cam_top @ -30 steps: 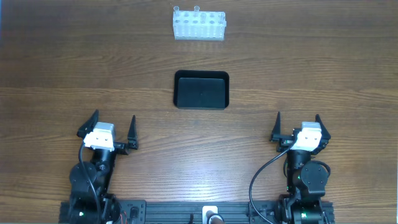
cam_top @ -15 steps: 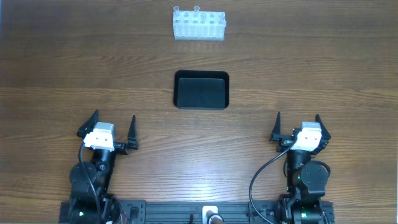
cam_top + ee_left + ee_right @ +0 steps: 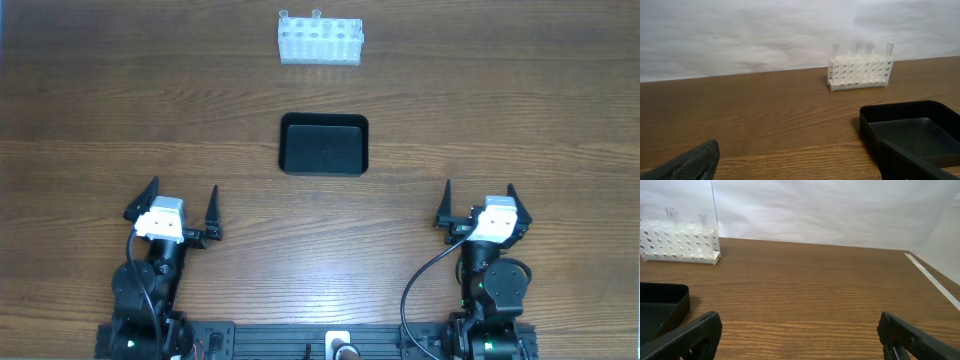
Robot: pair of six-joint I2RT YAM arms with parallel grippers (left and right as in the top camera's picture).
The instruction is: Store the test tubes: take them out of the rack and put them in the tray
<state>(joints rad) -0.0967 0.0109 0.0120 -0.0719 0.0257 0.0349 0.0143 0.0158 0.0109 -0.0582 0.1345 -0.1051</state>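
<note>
the black tray [image 3: 324, 145] sits mid-way across the wooden table [image 3: 100, 110]. beyond it, toward the far edge and apart from it, the white rack [image 3: 320, 45] stands upright with the clear test tubes [image 3: 316, 16] standing in it, their tops poking out; i can't count them for sure. on the near side of the tray, well apart from it, the left gripper [image 3: 182, 187] sits off to its left and the right gripper [image 3: 480, 186] off to its right, each with its jaws spread wide.

A brown wooden table [image 3: 100, 100] runs back to a white wall [image 3: 740, 35].
</note>
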